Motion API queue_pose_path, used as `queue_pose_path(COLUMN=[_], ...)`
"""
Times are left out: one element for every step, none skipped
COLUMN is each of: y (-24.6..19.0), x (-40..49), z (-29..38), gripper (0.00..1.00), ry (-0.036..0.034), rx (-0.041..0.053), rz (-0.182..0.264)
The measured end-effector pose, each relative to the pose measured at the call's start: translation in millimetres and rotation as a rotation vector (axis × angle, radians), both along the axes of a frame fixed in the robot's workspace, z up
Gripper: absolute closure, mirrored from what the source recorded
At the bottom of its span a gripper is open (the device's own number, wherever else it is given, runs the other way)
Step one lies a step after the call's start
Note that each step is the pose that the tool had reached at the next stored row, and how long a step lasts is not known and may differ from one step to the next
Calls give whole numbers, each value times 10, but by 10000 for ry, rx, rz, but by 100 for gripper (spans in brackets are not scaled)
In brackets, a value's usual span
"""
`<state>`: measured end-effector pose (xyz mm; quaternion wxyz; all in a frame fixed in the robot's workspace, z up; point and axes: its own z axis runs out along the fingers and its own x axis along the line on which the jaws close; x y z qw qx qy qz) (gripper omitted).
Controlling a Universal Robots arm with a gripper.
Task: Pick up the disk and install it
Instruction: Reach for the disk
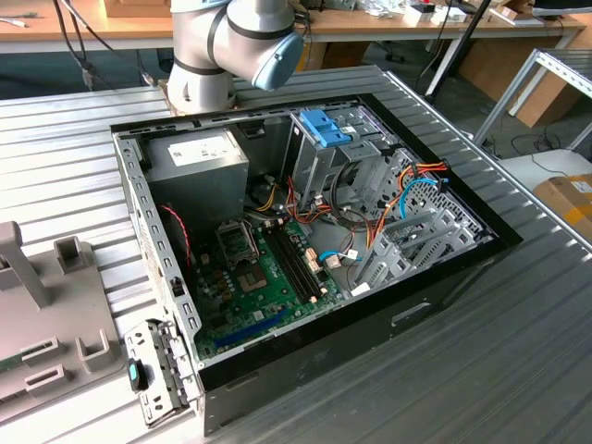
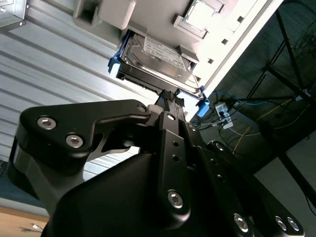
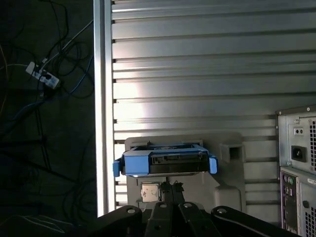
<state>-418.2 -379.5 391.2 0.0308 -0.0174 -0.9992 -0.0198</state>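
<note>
One gripper (image 3: pixel 171 185) hangs at the disk (image 3: pixel 165 161); its jaws are shut on nothing. Centring on the edge probably helps.

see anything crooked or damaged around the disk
Nothing stands out. In the first wrist view the disk sits level in its grey holder, its blue bracket looks whole at both ends, and the gripper is centred on its near edge.

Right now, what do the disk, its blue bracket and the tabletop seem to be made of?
The disk: dark metal body with a dull sheen and a white, paper-like label. The bracket: probably plastic, judging by its even, moulded light blue colour. The tabletop: ribbed bare metal, likely aluminium, reflecting light in bands.
</note>
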Motion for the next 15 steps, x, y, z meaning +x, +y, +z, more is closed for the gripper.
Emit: queue_pose_path(y=[0, 0, 0, -2, -2, -2, -3, -2, -2, -2, -3, -2, -2, -2, -2], x=[0, 0, -1, -8, -20, -28, -34, -34, -38, -74, -93, -117, -160, -192, -216], z=[0, 0, 1, -1, -1, -2, -1, -2, -2, -7, -9, -12, -19, -32, -46], gripper=[89, 89, 89, 89, 89, 89, 89, 89, 89, 89, 89, 89, 89, 89, 89], ry=[0, 0, 0, -31, -165, -273, -355, -357, -358, -357, -358, -359, -377, -408, -430], rx=[0, 0, 0, -5, -54, -77, -83, -84, -84, -66, -58, -45, -26, -24, -25], rz=[0, 0, 0, 1, 1, 1, 1, 2, 1, 0, 0, 0, 0, -1, -1])
